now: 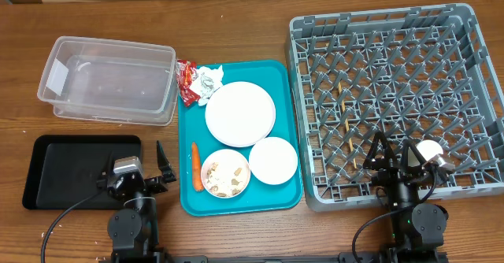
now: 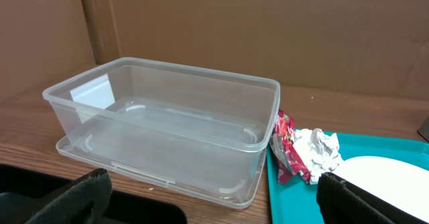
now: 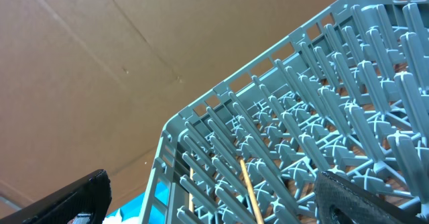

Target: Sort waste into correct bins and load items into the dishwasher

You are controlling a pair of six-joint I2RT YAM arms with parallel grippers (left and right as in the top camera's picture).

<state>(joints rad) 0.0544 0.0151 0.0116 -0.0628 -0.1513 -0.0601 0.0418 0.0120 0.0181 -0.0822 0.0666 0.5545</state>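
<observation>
The left hand, wide open and empty, faces the clear rectangular plastic tub; the red crinkled snack wrapper and crumpled white tissue lie ahead-right. The right hand, likewise open and empty, is over the near edge of the grey plastic dish rack, with the thin wooden chopsticks ahead.

grey dish rack with upright pegs, two wooden chopsticks lying inside, brown cardboard wall behind, black gripper fingers spread wide at the bottom corners
</observation>
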